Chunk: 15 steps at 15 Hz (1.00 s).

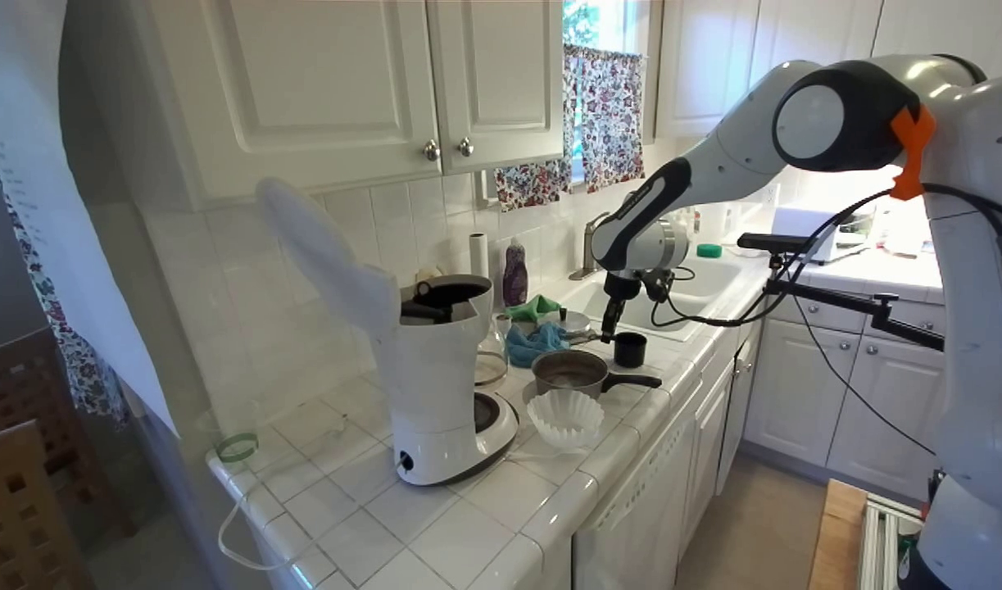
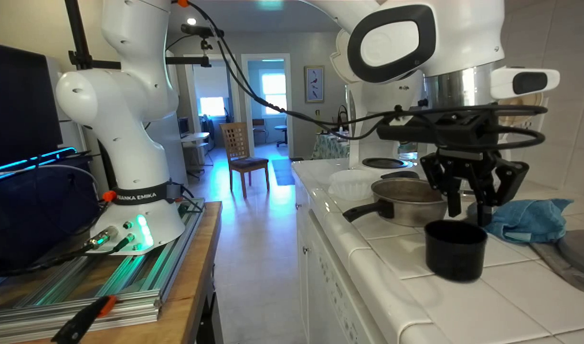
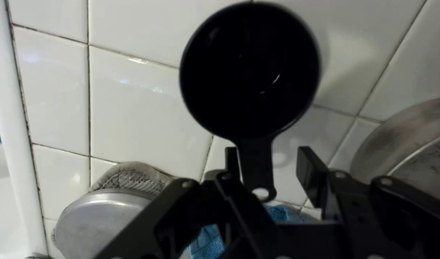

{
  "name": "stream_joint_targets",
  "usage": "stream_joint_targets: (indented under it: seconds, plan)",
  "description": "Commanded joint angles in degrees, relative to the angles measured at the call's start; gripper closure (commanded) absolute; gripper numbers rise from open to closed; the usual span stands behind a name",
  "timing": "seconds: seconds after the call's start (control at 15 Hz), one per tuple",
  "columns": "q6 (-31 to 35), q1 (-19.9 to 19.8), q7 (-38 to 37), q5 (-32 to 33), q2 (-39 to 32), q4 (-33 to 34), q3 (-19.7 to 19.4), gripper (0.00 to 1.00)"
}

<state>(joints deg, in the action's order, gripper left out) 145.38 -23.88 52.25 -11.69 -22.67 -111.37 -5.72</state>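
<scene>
A black cup with a flat handle stands upright on the white tiled counter; the cup shows in both exterior views [image 1: 630,351] [image 2: 455,252] and in the wrist view [image 3: 249,72]. My gripper [image 3: 270,162] is open, pointing down at the handle side of the cup, also seen in both exterior views [image 1: 609,332] [image 2: 469,215]. In the wrist view the handle lies between the two fingers, close to the left finger and well apart from the right one. Whether the left finger touches it I cannot tell.
A metal saucepan [image 1: 570,370] [image 2: 408,214], a fluted white filter [image 1: 566,419] and a white coffee maker [image 1: 435,401] stand along the counter. A blue cloth [image 2: 528,220] and a round metal lid [image 3: 101,219] lie near the gripper. The sink [image 1: 709,283] is beyond.
</scene>
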Motion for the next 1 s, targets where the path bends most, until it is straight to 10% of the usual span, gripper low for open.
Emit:
stream_joint_targets:
  seconds: [0.0,0.27,0.93]
  plan:
    - [-1.5,-0.9,0.7,-0.6,-1.2,2.3,0.6,0.22]
    - [-1.3,-0.9,0.5,-0.7,-0.4,2.3,0.6,0.0]
    - [2.4,0.2,-7.5,0.7,1.0,3.2,-1.3,0.0]
